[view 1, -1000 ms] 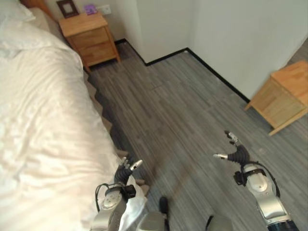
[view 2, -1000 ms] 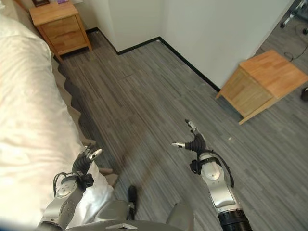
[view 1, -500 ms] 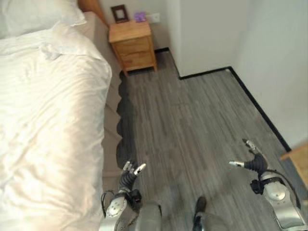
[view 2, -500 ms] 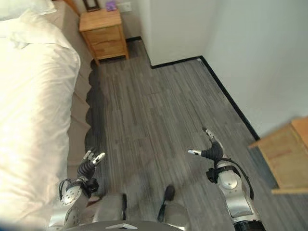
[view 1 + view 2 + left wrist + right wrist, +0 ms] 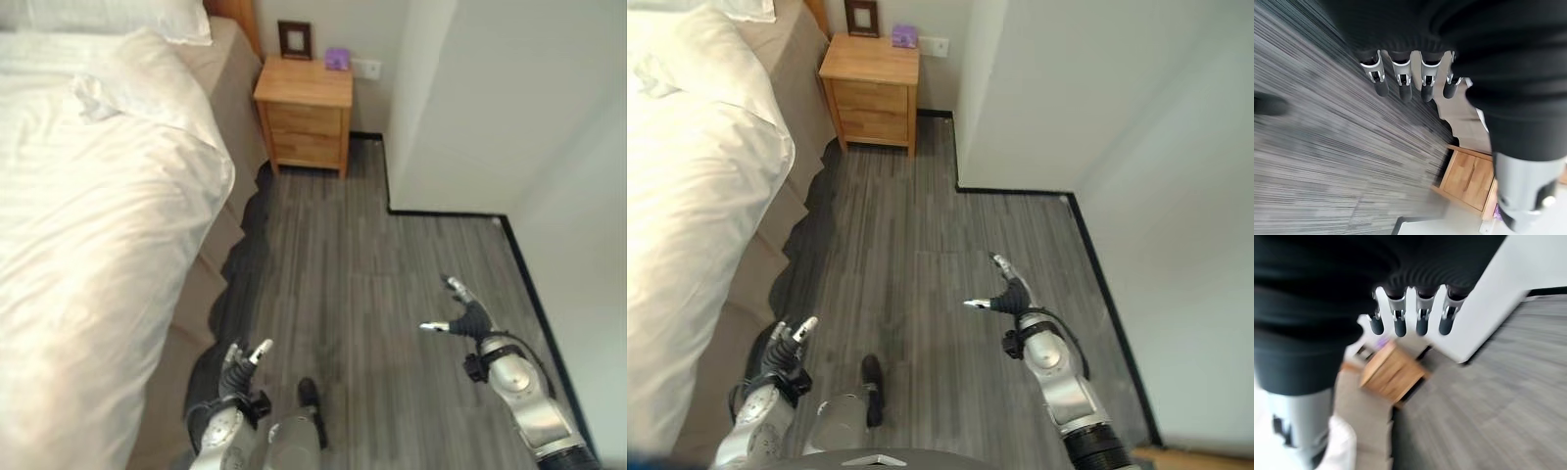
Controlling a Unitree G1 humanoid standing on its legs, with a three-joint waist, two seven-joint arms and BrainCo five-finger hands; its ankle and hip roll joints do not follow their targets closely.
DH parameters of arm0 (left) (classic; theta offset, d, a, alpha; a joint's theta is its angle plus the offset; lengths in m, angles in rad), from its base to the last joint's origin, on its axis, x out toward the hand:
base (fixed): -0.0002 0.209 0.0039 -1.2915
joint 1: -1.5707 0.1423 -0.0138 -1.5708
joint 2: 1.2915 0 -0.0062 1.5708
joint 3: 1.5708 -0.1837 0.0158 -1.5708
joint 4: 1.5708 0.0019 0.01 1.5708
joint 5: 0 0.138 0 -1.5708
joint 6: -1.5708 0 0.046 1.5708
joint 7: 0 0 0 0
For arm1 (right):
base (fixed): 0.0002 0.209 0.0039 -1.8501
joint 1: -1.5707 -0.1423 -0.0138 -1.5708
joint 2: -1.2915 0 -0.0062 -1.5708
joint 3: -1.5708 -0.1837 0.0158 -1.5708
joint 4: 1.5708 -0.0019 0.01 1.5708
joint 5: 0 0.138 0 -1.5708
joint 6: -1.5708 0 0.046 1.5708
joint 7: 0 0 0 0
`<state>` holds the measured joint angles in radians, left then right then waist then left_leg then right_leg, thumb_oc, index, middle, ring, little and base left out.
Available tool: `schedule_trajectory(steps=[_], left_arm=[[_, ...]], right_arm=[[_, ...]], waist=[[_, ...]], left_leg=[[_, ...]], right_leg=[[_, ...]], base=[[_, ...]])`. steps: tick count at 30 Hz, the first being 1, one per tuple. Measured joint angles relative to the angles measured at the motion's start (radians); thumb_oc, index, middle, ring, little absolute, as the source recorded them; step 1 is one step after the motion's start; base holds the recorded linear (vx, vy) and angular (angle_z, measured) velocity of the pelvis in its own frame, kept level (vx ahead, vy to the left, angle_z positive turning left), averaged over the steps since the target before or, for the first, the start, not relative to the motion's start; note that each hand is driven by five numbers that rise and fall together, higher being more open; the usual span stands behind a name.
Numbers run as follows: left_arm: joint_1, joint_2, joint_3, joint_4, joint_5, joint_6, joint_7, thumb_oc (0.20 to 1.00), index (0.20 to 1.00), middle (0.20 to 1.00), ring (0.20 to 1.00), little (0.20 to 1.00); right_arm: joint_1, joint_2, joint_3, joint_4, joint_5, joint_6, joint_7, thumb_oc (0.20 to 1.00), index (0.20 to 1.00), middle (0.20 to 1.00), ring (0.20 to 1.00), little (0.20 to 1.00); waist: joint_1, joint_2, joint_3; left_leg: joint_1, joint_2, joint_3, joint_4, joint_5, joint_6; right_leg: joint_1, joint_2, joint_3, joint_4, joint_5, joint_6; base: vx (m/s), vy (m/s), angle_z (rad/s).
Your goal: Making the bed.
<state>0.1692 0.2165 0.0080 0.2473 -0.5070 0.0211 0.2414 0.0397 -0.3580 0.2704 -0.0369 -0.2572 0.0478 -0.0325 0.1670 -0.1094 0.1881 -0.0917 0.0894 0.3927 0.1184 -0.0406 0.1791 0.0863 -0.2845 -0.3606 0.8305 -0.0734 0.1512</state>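
The bed takes up the left side, covered by a rumpled white duvet (image 5: 88, 225) that hangs over the beige mattress side (image 5: 201, 284). A white pillow (image 5: 118, 15) lies at the head. My left hand (image 5: 235, 360) hovers low beside the bed's edge, open and empty, its fingers (image 5: 1400, 78) straight over the grey floor. My right hand (image 5: 468, 320) is out over the floor at the right, open, holding nothing, away from the bed.
A wooden nightstand (image 5: 304, 113) stands at the bed's head, with a picture frame (image 5: 293, 39) and a small purple thing (image 5: 337, 59) on top. A white wall corner (image 5: 441, 117) juts out on the right. Grey plank floor (image 5: 362, 264) runs between bed and wall.
The whole picture has swung, so the camera has turned toward the bed's head and nightstand. Both hands stay open and empty, held low as before.
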Motion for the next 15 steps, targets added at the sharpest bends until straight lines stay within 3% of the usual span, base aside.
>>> schedule_trajectory(steps=[1, 2, 4, 5, 6, 7, 8, 9, 10, 11, 12, 13, 14, 15], left_arm=[[-0.003, 0.007, -0.011, -0.015, 0.001, -0.003, 0.009, 1.000, 1.000, 1.000, 1.000, 1.000], [-0.033, 0.021, -0.027, -0.023, 0.002, 0.002, 0.009, 1.000, 1.000, 1.000, 1.000, 1.000], [-0.057, 0.000, -0.026, -0.053, 0.002, -0.007, 0.014, 1.000, 1.000, 1.000, 1.000, 1.000], [-0.072, -0.020, -0.026, -0.062, 0.003, -0.018, 0.018, 1.000, 1.000, 1.000, 1.000, 1.000], [-0.073, -0.015, -0.023, -0.062, 0.003, -0.018, 0.018, 1.000, 1.000, 1.000, 1.000, 1.000], [-0.059, -0.007, -0.022, -0.055, 0.003, -0.018, 0.017, 1.000, 1.000, 1.000, 1.000, 1.000], [-0.046, -0.010, -0.009, -0.049, 0.004, -0.018, 0.017, 1.000, 1.000, 1.000, 1.000, 1.000], [-0.045, -0.003, -0.003, -0.025, 0.004, -0.016, 0.020, 1.000, 1.000, 1.000, 1.000, 1.000], [-0.081, -0.004, -0.017, 0.026, 0.007, -0.013, 0.021, 1.000, 1.000, 1.000, 1.000, 1.000], [-0.081, -0.016, -0.026, 0.031, 0.008, -0.007, 0.023, 1.000, 1.000, 1.000, 1.000, 1.000], [-0.068, -0.016, -0.044, 0.027, 0.008, -0.007, 0.024, 1.000, 1.000, 1.000, 1.000, 1.000], [-0.058, -0.029, -0.045, 0.023, 0.009, -0.009, 0.021, 1.000, 1.000, 1.000, 1.000, 1.000], [-0.037, -0.050, -0.051, 0.023, 0.004, -0.013, 0.021, 1.000, 1.000, 1.000, 1.000, 1.000], [-0.040, -0.055, -0.052, 0.021, 0.000, -0.017, 0.021, 1.000, 1.000, 1.000, 1.000, 1.000]], right_arm=[[-0.005, 0.009, -0.008, -0.016, -0.020, -0.008, -0.002, 1.000, 1.000, 1.000, 1.000, 1.000], [0.006, 0.007, -0.010, -0.046, -0.027, -0.010, -0.008, 1.000, 1.000, 1.000, 1.000, 1.000], [0.015, -0.043, -0.016, -0.027, -0.035, -0.003, -0.005, 1.000, 1.000, 1.000, 1.000, 1.000], [0.019, -0.064, -0.019, -0.025, -0.040, 0.005, -0.003, 1.000, 1.000, 1.000, 1.000, 1.000], [0.020, -0.056, -0.022, -0.021, -0.040, 0.008, -0.005, 1.000, 1.000, 1.000, 1.000, 1.000], [0.036, -0.053, -0.026, -0.025, -0.040, 0.007, -0.004, 1.000, 1.000, 1.000, 1.000, 1.000], [0.036, -0.047, -0.015, -0.002, -0.040, 0.006, -0.004, 1.000, 1.000, 1.000, 1.000, 1.000], [0.044, -0.043, -0.017, 0.005, -0.040, 0.011, -0.004, 1.000, 1.000, 1.000, 1.000, 1.000], [0.022, -0.052, -0.046, 0.034, -0.041, 0.012, -0.007, 1.000, 1.000, 1.000, 1.000, 1.000], [-0.019, -0.061, -0.065, 0.077, -0.048, 0.019, -0.006, 1.000, 1.000, 1.000, 1.000, 1.000], [-0.029, -0.061, -0.086, 0.080, -0.049, 0.020, -0.007, 1.000, 1.000, 1.000, 1.000, 1.000], [-0.040, -0.061, -0.091, 0.079, -0.049, 0.015, -0.009, 1.000, 1.000, 1.000, 1.000, 1.000], [-0.069, -0.062, -0.107, 0.099, -0.048, 0.012, -0.009, 1.000, 1.000, 1.000, 1.000, 1.000], [-0.077, -0.054, -0.107, 0.117, -0.048, 0.009, -0.011, 1.000, 1.000, 1.000, 1.000, 1.000]], waist=[[-0.011, 0.012, 0.008], [-0.079, 0.049, 0.012], [-0.131, 0.089, 0.019], [-0.147, 0.123, 0.024], [-0.174, 0.118, 0.034], [-0.173, 0.085, 0.036], [-0.181, 0.054, 0.027], [-0.197, 0.033, 0.013], [-0.206, 0.042, 0.026], [-0.204, 0.058, 0.043], [-0.200, 0.058, 0.041], [-0.198, 0.069, 0.044], [-0.188, 0.095, 0.054], [-0.188, 0.078, 0.066]], left_leg=[[0.042, -0.010, -0.010, -0.029, -0.008, -0.035], [0.128, -0.027, -0.061, -0.089, -0.006, -0.055], [0.213, -0.020, -0.109, -0.139, -0.019, -0.075], [0.242, 0.025, -0.144, -0.148, -0.079, -0.113], [0.273, 0.044, -0.175, -0.157, -0.095, -0.136], [0.317, 0.044, -0.182, -0.162, -0.092, -0.198], [0.337, 0.061, -0.190, -0.155, -0.104, -0.202], [0.353, 0.086, -0.237, -0.152, -0.127, -0.205], [0.381, 0.147, -0.249, -0.151, -0.131, -0.258], [0.395, 0.171, -0.237, -0.147, -0.095, -0.260], [0.401, 0.160, -0.241, -0.143, -0.078, -0.273], [0.421, 0.145, -0.243, -0.141, -0.056, -0.273], [0.404, 0.153, -0.217, -0.048, 0.013, -0.285], [0.353, 0.152, -0.246, 0.070, 0.062, -0.345]], right_leg=[[-0.066, -0.044, -0.006, 0.100, 0.018, 0.002], [-0.222, -0.087, 0.012, 0.155, -0.024, 0.002], [-0.402, -0.072, 0.077, -0.079, -0.058, 0.006], [-0.462, -0.027, 0.081, -0.319, -0.040, 0.010], [-0.474, -0.007, 0.084, -0.511, -0.020, 0.019], [-0.449, -0.002, 0.072, -0.704, 0.034, 0.003], [-0.454, 0.000, 0.122, -0.754, 0.045, 0.032], [-0.421, 0.026, 0.199, -0.819, 0.008, 0.074], [-0.385, 0.070, 0.205, -0.789, 0.122, 0.073], [-0.390, 0.103, 0.224, -0.718, 0.142, 0.055], [-0.379, 0.114, 0.248, -0.685, 0.192, -0.012], [-0.373, 0.126, 0.249, -0.657, 0.198, -0.049], [-0.360, 0.131, 0.222, -0.559, 0.104, -0.069], [-0.350, 0.112, 0.222, -0.521, 0.067, -0.082]], base=[[0.33, 0.062, 0.56], [0.64, 0.069, 0.98], [0.67, -0.082, 1.23], [0.57, -0.155, 1.13], [1.08, -0.319, 1.24], [0.66, -0.188, 1.07], [0.87, -0.257, 1.30], [0.48, -0.112, 1.76], [0.65, -0.168, 1.71], [0.66, -0.172, 1.32], [0.40, -0.126, 0.54], [0.51, -0.257, 0.49], [0.38, -0.315, 0.37], [0.38, -0.315, 0.36]])
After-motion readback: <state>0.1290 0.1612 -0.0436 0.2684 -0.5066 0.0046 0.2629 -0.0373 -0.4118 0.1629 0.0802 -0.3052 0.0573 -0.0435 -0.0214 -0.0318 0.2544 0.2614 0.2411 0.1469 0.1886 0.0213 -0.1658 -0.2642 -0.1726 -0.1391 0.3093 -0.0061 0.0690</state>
